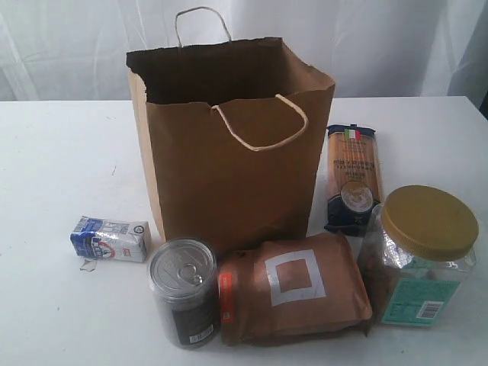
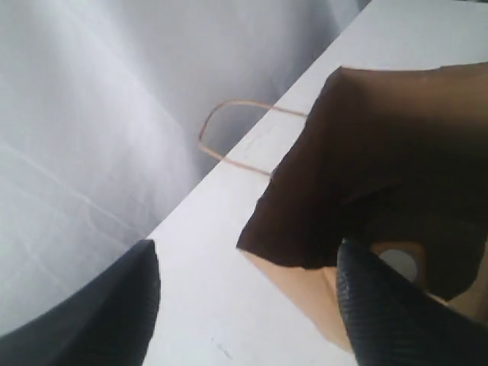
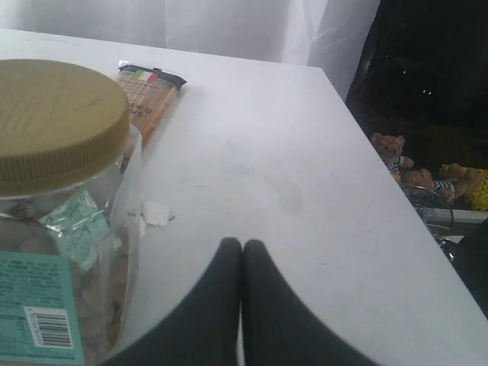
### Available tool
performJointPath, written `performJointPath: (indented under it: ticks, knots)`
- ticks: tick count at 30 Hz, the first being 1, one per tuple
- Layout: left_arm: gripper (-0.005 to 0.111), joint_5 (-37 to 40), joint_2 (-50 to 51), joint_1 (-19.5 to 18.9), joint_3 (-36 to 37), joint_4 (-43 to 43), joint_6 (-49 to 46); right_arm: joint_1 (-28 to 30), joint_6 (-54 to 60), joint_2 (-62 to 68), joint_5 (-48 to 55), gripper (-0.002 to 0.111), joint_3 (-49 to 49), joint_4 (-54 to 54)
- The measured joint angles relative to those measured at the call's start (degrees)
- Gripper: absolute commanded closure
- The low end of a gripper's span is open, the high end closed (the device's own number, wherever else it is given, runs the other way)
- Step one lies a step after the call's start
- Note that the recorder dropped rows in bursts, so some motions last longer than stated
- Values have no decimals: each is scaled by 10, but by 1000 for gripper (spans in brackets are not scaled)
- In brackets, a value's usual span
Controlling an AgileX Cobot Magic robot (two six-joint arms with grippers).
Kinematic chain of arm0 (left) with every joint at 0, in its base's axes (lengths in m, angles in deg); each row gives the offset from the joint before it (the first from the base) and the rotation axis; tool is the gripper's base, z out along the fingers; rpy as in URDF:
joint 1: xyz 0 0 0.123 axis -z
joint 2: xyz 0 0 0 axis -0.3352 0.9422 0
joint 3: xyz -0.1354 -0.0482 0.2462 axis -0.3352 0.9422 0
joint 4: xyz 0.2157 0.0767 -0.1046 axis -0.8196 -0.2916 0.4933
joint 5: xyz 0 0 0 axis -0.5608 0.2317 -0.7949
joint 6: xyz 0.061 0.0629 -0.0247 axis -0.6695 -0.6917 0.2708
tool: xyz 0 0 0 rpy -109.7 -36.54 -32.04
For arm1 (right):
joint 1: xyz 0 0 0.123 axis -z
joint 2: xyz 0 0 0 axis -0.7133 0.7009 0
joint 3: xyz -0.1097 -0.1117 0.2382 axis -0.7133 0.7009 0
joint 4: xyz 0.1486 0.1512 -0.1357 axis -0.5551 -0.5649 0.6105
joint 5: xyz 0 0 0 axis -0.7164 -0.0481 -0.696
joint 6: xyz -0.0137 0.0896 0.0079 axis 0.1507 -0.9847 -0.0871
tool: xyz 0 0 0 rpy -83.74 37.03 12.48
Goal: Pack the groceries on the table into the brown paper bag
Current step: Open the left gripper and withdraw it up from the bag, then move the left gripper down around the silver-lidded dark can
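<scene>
brown paper bag (image 1: pixel 229 175) stood upright on the table (image 1: pixel 53 152), left gripper (image 2: pixel 244 255) spread wide and empty above the rim of its dark open mouth, gold-lidded clear jar (image 1: pixel 419 259) set at the bag's four o'clock, right gripper (image 3: pixel 242 255) clenched on nothing, placed near the jar, not touching

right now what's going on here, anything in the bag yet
The left end effector hovers open by the top of the brown paper bag, holding nothing. The right end effector is shut and empty, near the gold-lidded jar. The jar, carton, can, pouch and pasta packet sit on the table outside the bag; an orange-brown item can be seen inside it.
</scene>
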Motion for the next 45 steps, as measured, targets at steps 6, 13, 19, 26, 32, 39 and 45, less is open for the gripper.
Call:
performJointPath:
  ticks: [6,13,19,26,32,39,45]
  knots:
    - [38,121,-51,0,0,-59,111,0,0,0,0,108,0,0]
    - [38,251,-104,0,25,-51,167,0,0,0,0,108,0,0]
    - [38,236,-131,0,141,18,170,0,0,0,0,108,0,0]
    - [38,114,-133,0,302,149,65,0,0,0,0,108,0,0]
    - [26,29,-131,0,403,323,-124,0,0,0,0,108,0,0]
    - [24,-4,-97,0,459,416,-266,0,0,0,0,108,0,0]
    - [24,1,-53,0,469,464,-351,0,0,0,0,108,0,0]
